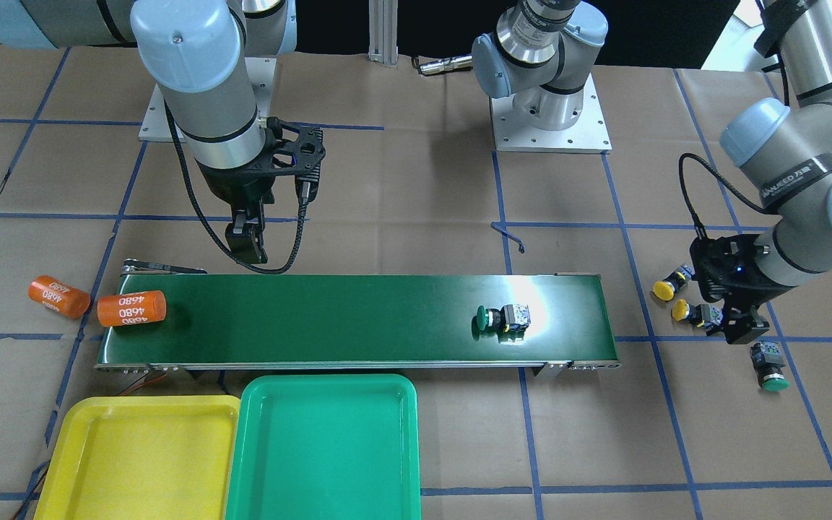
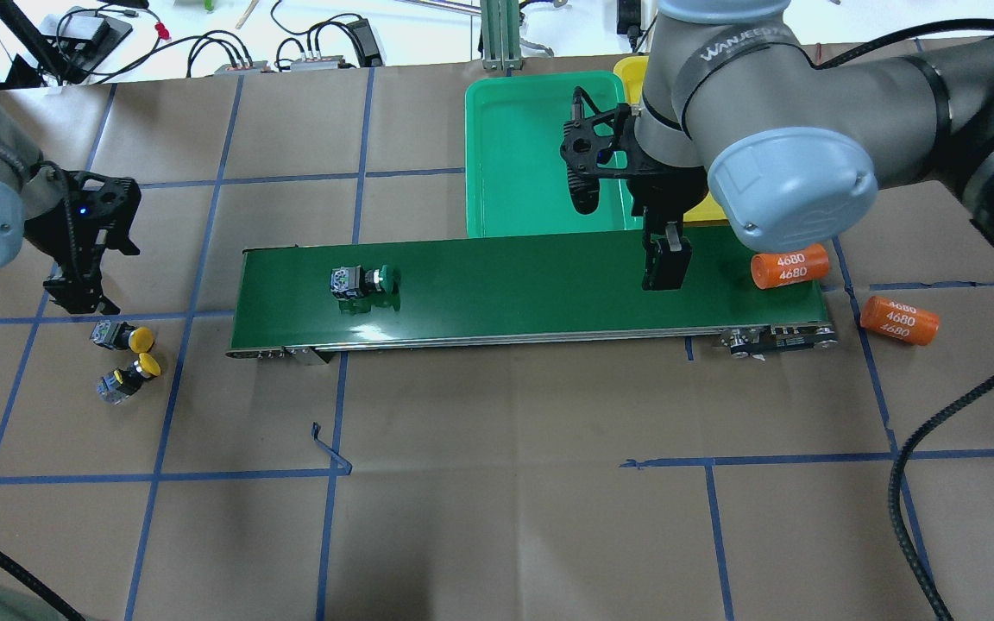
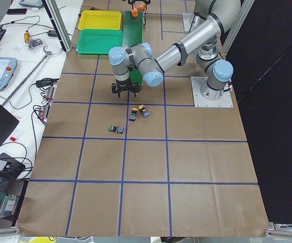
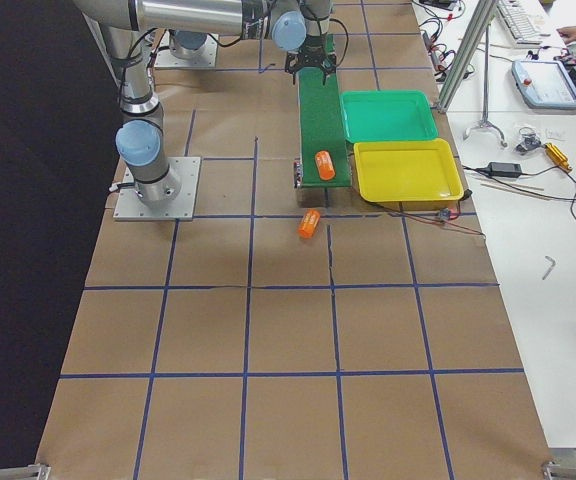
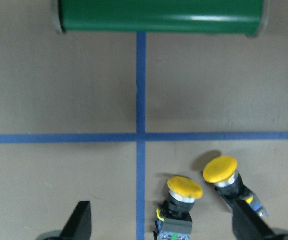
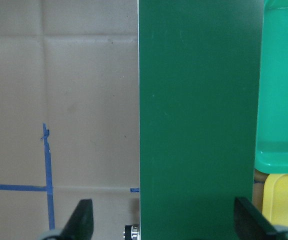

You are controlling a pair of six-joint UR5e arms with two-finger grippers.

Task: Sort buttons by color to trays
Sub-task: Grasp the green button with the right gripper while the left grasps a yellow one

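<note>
A green button lies on its side on the conveyor belt, also in the overhead view. Two yellow buttons lie on the paper beyond the belt's end. A second green button lies close by. My left gripper is open and empty above the yellow buttons, which show between its fingers in the left wrist view. My right gripper is open and empty above the belt's other end. The yellow tray and green tray stand side by side along the belt, both empty.
One orange cylinder marked 4680 lies on the belt's end near my right gripper. Another orange cylinder lies on the paper just past it. Blue tape lines cross the brown paper. The arm bases stand behind the belt.
</note>
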